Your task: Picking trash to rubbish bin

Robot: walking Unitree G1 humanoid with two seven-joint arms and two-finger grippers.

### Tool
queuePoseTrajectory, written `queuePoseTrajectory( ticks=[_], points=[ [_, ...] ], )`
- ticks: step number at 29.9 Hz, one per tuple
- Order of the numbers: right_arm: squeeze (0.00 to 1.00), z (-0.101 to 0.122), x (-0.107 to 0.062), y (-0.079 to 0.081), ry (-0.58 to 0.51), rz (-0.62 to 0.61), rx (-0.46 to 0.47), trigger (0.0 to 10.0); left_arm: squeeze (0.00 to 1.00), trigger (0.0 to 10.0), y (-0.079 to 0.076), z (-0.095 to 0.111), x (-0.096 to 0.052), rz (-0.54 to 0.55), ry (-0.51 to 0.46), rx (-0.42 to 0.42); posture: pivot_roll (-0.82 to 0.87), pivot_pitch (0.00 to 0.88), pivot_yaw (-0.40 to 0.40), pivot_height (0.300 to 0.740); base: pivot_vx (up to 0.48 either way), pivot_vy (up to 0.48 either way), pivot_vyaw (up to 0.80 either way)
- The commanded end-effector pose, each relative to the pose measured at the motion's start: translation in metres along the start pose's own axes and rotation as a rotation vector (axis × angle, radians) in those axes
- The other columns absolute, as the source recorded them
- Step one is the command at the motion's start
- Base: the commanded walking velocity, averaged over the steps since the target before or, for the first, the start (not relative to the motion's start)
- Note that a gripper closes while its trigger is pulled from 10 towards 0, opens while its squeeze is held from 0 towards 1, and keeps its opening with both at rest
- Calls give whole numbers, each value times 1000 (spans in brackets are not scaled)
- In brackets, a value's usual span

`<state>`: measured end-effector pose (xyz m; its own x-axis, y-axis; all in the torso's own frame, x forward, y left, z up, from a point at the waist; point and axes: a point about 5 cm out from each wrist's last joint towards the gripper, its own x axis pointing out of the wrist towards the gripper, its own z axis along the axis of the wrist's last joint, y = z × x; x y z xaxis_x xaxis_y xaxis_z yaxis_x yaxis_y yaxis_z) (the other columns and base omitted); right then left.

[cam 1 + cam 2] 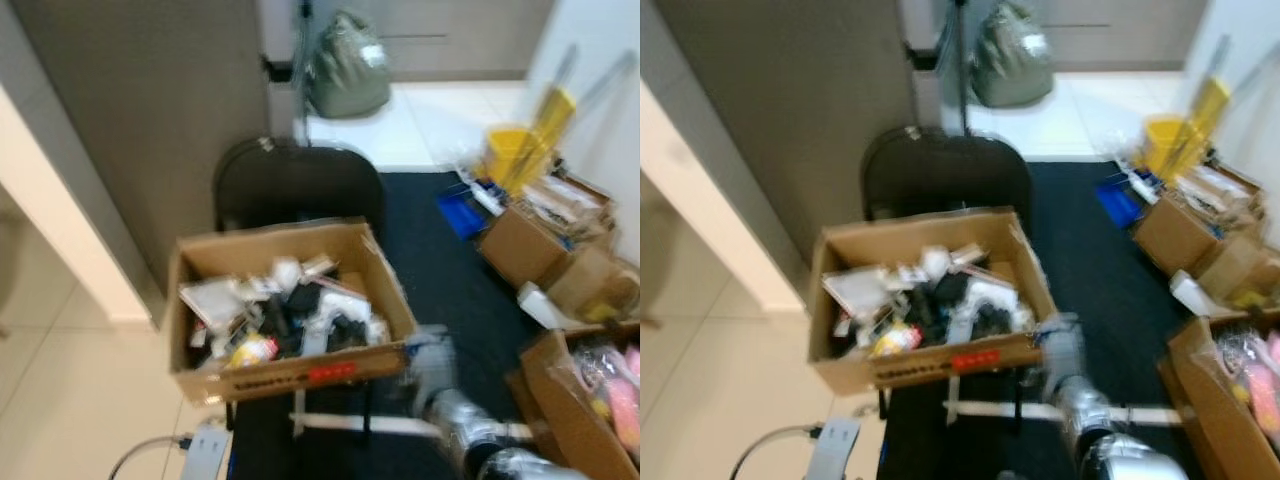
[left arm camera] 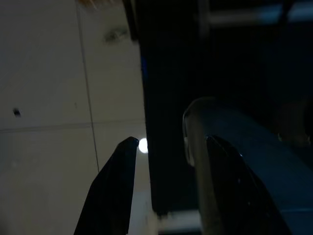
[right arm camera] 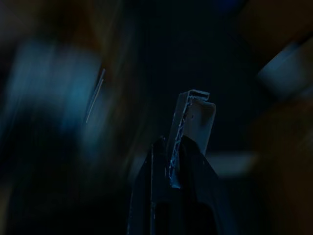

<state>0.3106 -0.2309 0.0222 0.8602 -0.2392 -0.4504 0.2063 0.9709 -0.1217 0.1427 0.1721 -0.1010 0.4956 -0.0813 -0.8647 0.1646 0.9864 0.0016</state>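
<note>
Landmark: open cardboard box, resting on the seat of a dark chair and holding mixed scraps; judged to be serving as the rubbish bin.

- Right gripper: jaws closed on a small flat pale piece of trash, which stands up out of the tips in the right wrist view. Pinched by its lower edge, probably so most of it hangs free and can drop cleanly once let go.
- From the head views the right arm comes up just beside the box's near right corner, with a pale blurred shape at its end. It looks level with the rim, not over the opening. Judged: carrying step, trash not yet in the box.
- Left gripper: jaws apart, nothing between them, pointing down at pale floor tiles and the edge of a dark mat. Idle.
- Other cardboard boxes sit on the mat well to the right of the landmark box, near a yellow bucket.

Head views are blurred, so the gap between rim and trash is uncertain.
</note>
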Motion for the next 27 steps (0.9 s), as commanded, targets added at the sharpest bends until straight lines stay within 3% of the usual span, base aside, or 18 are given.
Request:
queuePoseTrajectory(
  ticks=[1,2,4,5,6,7,8,10,11,12,13,15,19,21,27],
  points=[
    [0,-6,-2,-1,6,-55,9,10000,0,10000,-2,-23,-4,-10,88,-30,73,37,11,740,240,0,0],
    [0,-6,-2,-1,6,-55,9,10000,0,10000,-2,-23,-4,-10,88,-30,73,37,11,740,240,0,0],
    [0,44,6,-19,-174,-176,-173,10000,0,10000,-2,-25,-5,-12,93,-30,67,40,12,740,0,0,0],
    [0,44,6,-19,-174,-176,-173,10000,0,10000,-2,-25,-5,-12,93,-30,67,40,12,740,0,0,0],
    [0,78,7,-22,-300,-225,-216,10000,0,10000,-2,-25,-5,-13,97,-29,64,40,10,740,0,0,0],
    [0,108,6,-13,-402,-174,-148,10000,0,10000,-2,-25,-5,-13,98,-28,64,40,10,740,0,0,0],
    [0,108,6,-13,-402,-174,-148,10000,0,10000,-2,-25,-5,-13,98,-28,64,40,10,740,0,0,0],
    [0,142,3,20,-507,82,22,10000,0,10000,-2,-25,-5,-15,99,-26,64,40,10,740,0,0,0],
    [0,151,-2,52,-514,337,129,10000,0,10000,-3,-25,-4,-18,98,-24,61,38,6,740,0,0,0],
    [0,151,-2,52,-514,337,129,10000,0,10000,-3,-25,-4,-18,98,-24,61,38,6,740,0,0,0],
    [0,151,-5,71,-489,473,167,10000,0,10000,-4,-24,-4,-19,96,-23,63,38,5,740,0,0,0],
    [0,146,-9,90,-436,638,187,10000,0,10000,-5,-24,-4,-21,95,-23,64,38,2,740,0,0,0],
    [0,107,-20,126,-307,910,-121,10000,0,10000,-5,-25,-4,-21,96,-29,71,40,-2,740,0,0,0],
    [0,92,-23,133,-267,939,-229,10000,0,10000,-6,-25,-4,-20,97,-32,70,41,-1,740,0,0,0],
    [0,77,-25,144,-214,927,-259,10000,0,10000,-6,-26,-5,-20,97,-34,70,46,0,740,0,0,0]
  ],
)
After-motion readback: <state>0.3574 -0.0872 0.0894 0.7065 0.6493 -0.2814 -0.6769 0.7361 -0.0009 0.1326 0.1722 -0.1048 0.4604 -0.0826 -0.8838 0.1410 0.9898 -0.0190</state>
